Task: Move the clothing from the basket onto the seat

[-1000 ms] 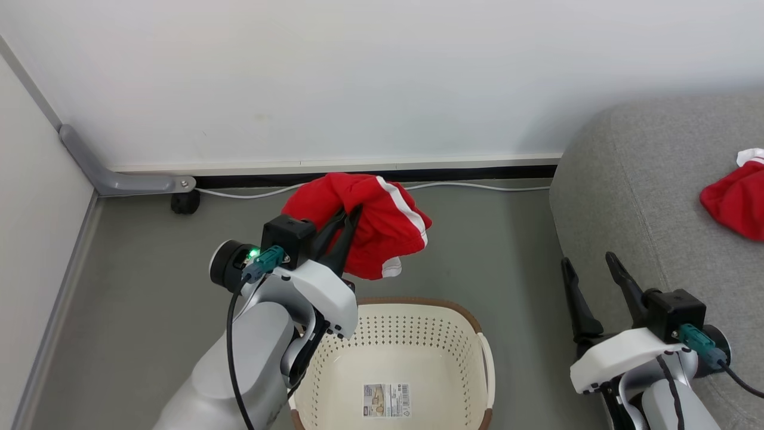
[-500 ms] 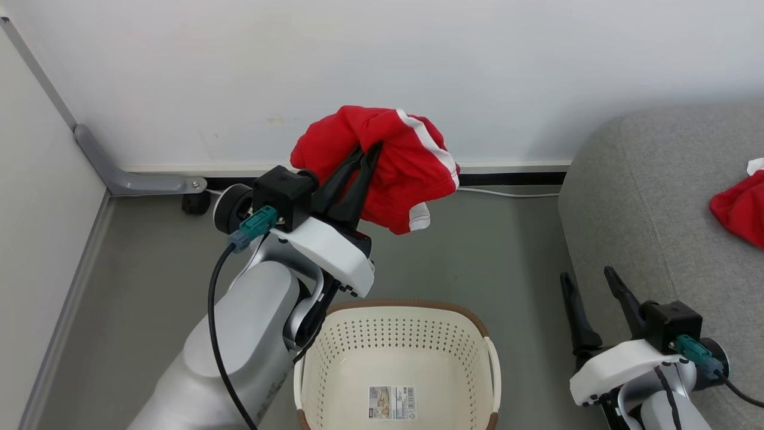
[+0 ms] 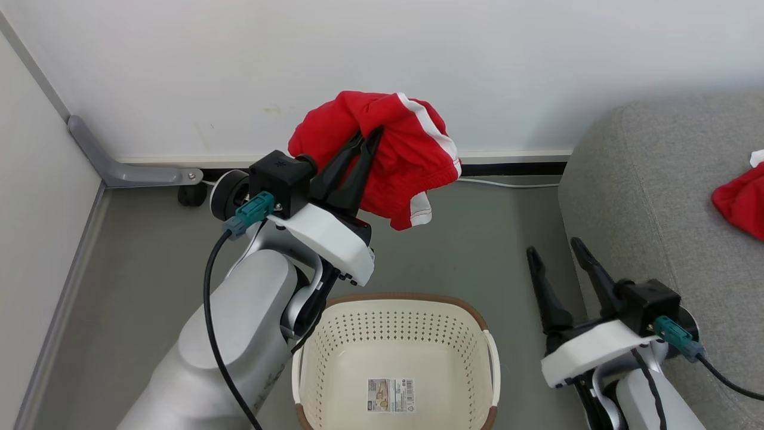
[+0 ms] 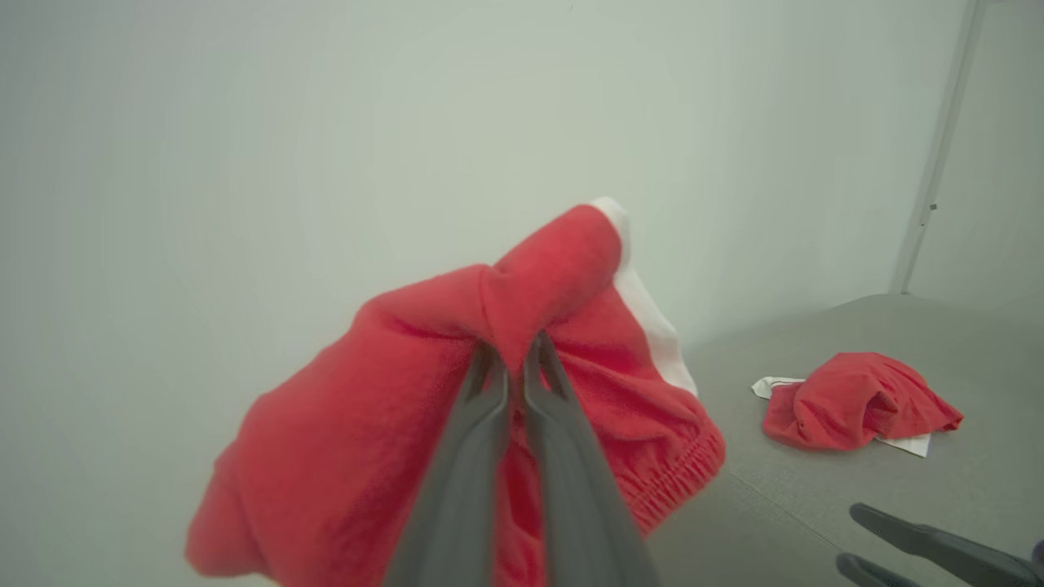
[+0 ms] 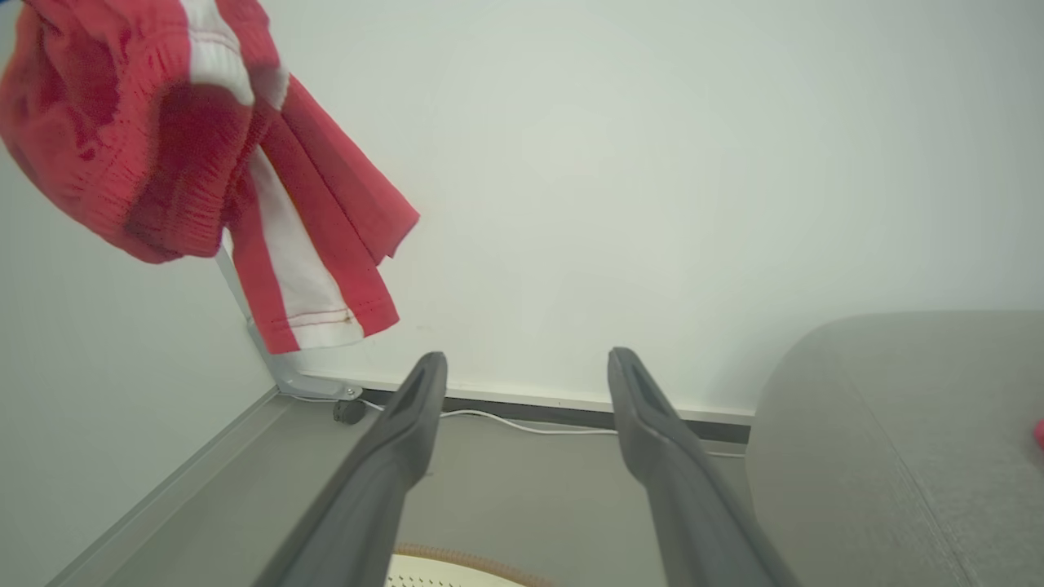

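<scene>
Because the left gripper (image 3: 370, 136) pinches only a small fold of the red garment (image 3: 412, 161), held up near the empty basket (image 3: 418, 297), it could slip free before reaching the seat (image 3: 644, 197); the right gripper (image 3: 554, 248) hangs, jaws spread.

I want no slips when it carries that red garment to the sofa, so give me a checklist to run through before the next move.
1. Left gripper shut on the held garment: ok.
2. Held garment hanging clear of the basket: ok.
3. Basket floor in view bare apart from its label: ok.
4. Right gripper open, holding nothing, apart from the held garment: ok.
5. Free grey surface on the sofa beside the second garment lying there: ok.
6. How firmly the fabric is pinched: cannot tell.
</scene>
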Motion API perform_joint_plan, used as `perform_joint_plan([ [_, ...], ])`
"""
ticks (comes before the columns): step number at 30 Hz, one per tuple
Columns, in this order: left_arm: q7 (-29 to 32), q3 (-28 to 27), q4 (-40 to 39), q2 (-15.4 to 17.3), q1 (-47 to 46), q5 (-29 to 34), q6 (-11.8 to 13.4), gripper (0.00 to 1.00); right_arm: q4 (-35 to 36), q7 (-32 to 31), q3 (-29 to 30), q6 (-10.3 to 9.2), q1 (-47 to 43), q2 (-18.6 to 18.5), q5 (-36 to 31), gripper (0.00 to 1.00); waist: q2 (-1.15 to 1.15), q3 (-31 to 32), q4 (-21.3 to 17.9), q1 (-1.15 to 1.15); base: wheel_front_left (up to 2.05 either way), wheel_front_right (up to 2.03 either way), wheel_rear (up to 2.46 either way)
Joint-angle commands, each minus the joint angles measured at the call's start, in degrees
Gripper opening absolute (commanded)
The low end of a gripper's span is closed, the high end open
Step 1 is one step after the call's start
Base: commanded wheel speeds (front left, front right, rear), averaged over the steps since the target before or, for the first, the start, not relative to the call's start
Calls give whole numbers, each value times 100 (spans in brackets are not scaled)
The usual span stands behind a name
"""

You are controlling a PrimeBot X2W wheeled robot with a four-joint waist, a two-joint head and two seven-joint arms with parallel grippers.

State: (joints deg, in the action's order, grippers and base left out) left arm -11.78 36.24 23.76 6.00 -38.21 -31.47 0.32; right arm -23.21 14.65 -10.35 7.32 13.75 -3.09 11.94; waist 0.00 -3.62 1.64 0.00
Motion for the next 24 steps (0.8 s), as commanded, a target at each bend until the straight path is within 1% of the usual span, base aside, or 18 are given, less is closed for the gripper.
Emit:
perform_joint_plan([
  [1,-26,-186,-110,87,-328,-47,32,0,237,35,-246,17,244,18,93,100,0,-9,-4,0,0,0,0],
  [4,-32,-149,-36,77,-358,-43,7,0,535,35,-670,17,426,-5,264,100,0,-42,-16,0,0,0,0],
  [5,-39,-142,11,71,-383,-53,-6,0,746,35,-982,17,597,-94,362,100,0,-66,-28,0,0,0,0],
  [11,-88,-106,126,38,-441,-53,-34,0,1090,35,-1661,17,1166,-405,486,100,0,-137,-42,0,0,0,0],
  [18,-144,-16,190,-26,-503,-36,-86,0,898,35,-2163,17,1783,-667,593,100,0,-198,0,0,0,0,0],
  [21,-164,41,192,-60,-514,-25,-104,0,662,35,-2263,17,2063,-738,671,100,0,-231,41,0,0,0,0],
  [24,-179,100,184,-95,-519,-25,-125,0,371,35,-2493,17,2364,-784,771,100,0,-262,88,0,0,0,0],
])
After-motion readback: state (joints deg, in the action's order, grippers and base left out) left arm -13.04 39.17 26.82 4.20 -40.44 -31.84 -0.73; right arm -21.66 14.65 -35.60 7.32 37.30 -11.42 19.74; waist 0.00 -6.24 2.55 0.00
